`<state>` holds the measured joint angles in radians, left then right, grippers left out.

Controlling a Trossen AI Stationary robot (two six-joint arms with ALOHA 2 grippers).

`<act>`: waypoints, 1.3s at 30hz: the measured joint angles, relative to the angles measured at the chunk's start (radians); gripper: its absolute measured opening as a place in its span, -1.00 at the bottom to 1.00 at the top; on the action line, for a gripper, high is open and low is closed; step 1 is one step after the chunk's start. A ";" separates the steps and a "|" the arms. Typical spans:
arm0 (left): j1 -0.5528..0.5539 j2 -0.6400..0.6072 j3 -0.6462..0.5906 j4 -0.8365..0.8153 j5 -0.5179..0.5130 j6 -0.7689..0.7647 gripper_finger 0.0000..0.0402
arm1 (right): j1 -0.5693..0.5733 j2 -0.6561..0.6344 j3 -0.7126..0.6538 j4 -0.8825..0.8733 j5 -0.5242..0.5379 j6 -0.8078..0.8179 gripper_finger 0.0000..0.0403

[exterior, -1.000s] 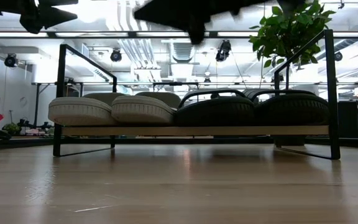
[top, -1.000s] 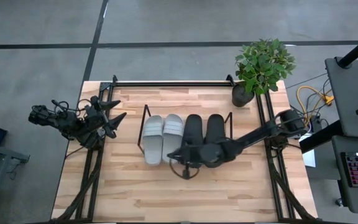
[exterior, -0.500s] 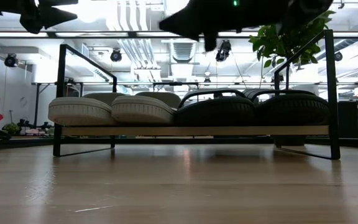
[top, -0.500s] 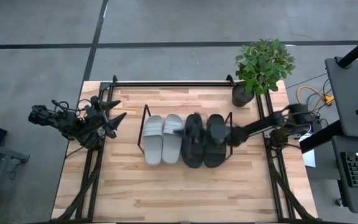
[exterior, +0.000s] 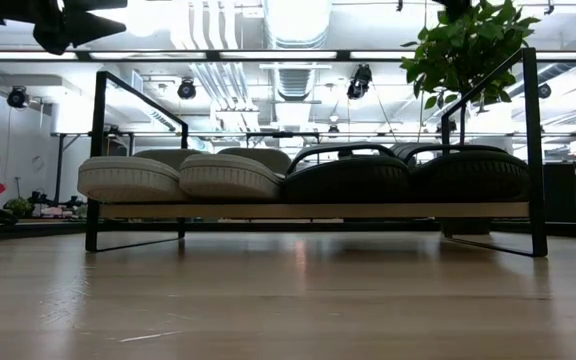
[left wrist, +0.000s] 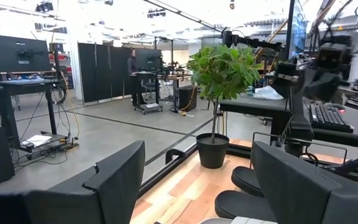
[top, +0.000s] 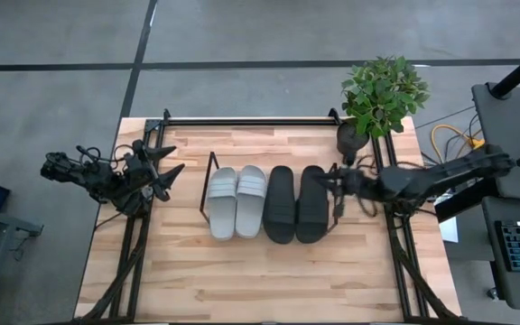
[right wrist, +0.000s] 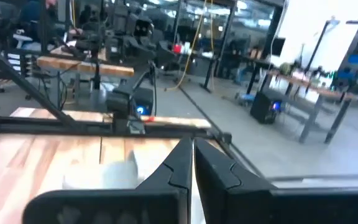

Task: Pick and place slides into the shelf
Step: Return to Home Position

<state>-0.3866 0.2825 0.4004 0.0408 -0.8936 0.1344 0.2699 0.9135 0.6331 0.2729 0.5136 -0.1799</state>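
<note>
All four slides (top: 280, 206) lie side by side on the shelf (exterior: 318, 210). My right pincer (top: 343, 183), clenched and empty, hangs just beside its end frame. I should draw it home high, clear of the plant (top: 382, 90). My left pincer (top: 168, 171) waits released at the surface's left edge.

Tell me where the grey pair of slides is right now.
In the high view, the grey pair sits on the shelf at its left end, side by side, against the black pair to its right.
</note>
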 joint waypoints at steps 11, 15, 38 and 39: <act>0.000 0.005 0.000 0.005 0.000 0.000 0.39 | -0.021 -0.384 -0.179 -0.194 -0.155 0.105 -0.96; 0.000 0.005 0.000 0.004 0.000 0.000 0.39 | -0.072 -0.466 -0.208 -0.242 -0.152 0.101 -0.96; 0.000 0.005 0.000 0.004 0.000 0.002 0.39 | -0.229 -0.856 -0.290 -0.526 -0.299 0.154 -0.96; 0.000 0.005 0.000 0.004 0.000 0.002 0.39 | -0.229 -0.883 -0.311 -0.522 -0.310 0.154 -0.96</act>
<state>-0.3866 0.2871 0.4003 0.0452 -0.8936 0.1368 0.0407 0.0304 0.3225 -0.2494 0.2040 -0.0260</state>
